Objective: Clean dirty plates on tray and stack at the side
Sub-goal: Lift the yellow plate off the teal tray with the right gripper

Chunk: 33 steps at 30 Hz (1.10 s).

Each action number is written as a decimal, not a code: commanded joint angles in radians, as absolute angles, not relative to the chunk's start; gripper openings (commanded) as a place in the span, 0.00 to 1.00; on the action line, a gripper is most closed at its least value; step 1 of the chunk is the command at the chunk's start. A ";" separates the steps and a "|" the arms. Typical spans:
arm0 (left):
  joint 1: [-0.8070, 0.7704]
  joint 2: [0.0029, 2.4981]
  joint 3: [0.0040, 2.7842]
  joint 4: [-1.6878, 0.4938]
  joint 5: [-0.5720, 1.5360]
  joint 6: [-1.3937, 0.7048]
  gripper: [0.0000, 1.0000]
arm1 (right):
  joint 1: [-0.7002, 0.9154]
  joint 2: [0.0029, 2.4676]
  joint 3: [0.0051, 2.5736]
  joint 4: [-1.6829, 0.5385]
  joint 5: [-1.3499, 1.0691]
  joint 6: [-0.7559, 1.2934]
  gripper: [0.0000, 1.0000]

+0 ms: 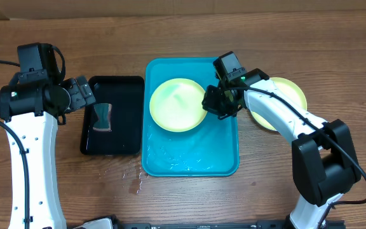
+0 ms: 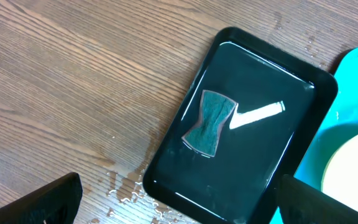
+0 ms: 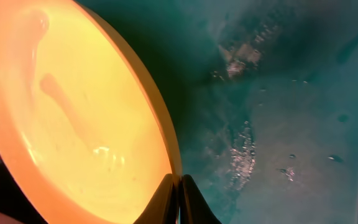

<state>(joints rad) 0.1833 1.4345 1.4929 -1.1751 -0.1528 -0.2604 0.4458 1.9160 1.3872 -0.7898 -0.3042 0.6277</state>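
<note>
- Done, seemingly: a side plate (image 1: 294, 90) rests on the bench (image 1: 189, 32) at 3 o'clock of the turquoise tray (image 1: 189, 159).
- Left: a yellow-green plate (image 1: 175, 105) in the tray's 12 o'clock half, right fingers (image 3: 165, 205) pinching its 3 o'clock rim.
- Left fingers (image 2: 48, 202) are spread over the black tray (image 1: 122, 137) and sponge (image 1: 103, 117) at 9 o'clock.
- Nothing blocks the way to the side plate.

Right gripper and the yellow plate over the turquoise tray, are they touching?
Touching. In the right wrist view the right gripper is pinched shut on the rim of the yellow plate.
</note>
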 commanded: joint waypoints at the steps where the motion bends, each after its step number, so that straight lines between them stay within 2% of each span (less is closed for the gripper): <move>1: 0.187 1.436 1.508 -1.174 -0.148 -0.277 1.00 | 0.443 1.879 1.417 -0.763 -0.380 0.605 0.04; 7: 0.187 1.436 1.508 -1.174 -0.148 -0.277 1.00 | 0.444 1.879 1.417 -0.725 -0.367 0.601 0.04; 19: 0.187 1.436 1.508 -1.174 -0.148 -0.277 1.00 | 0.444 1.879 1.425 -0.729 -0.173 0.602 0.04; 33: 0.187 1.436 1.508 -1.174 -0.148 -0.277 1.00 | 0.457 1.879 1.571 -0.822 -0.113 0.603 0.04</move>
<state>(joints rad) 0.1833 1.4345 1.4929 -1.1755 -0.1528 -0.2604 0.4469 1.9160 1.5303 -0.8234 -0.1246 0.6052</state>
